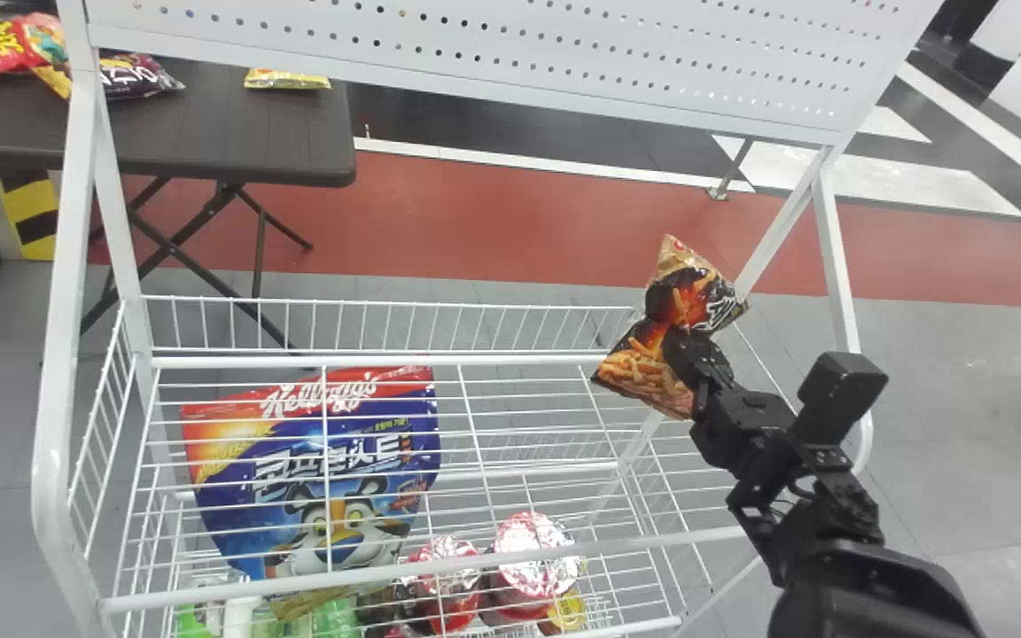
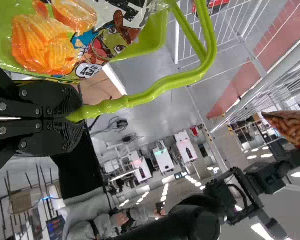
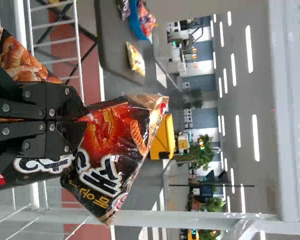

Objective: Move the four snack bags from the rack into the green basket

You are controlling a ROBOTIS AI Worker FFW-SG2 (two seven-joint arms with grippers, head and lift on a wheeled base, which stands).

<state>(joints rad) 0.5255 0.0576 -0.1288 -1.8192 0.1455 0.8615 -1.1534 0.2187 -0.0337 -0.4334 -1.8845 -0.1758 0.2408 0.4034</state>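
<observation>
Above the right end of the white wire rack, my right gripper (image 1: 686, 354) is shut on a black and orange snack bag (image 1: 692, 297), pinched at its middle. The right wrist view shows the gripper (image 3: 72, 120) squeezing the same bag (image 3: 115, 155). My left gripper (image 2: 72, 107) is shut on the handle of the green basket (image 2: 150, 42). Inside the basket lies a snack bag with orange chips (image 2: 45, 45), its lower layers hidden.
The wire rack (image 1: 386, 359) has a white perforated panel (image 1: 475, 53) above. Its lower level holds a large blue cereal bag (image 1: 324, 478) and foil-topped cups (image 1: 535, 554). A dark table (image 1: 227, 133) with snack bags stands behind, left.
</observation>
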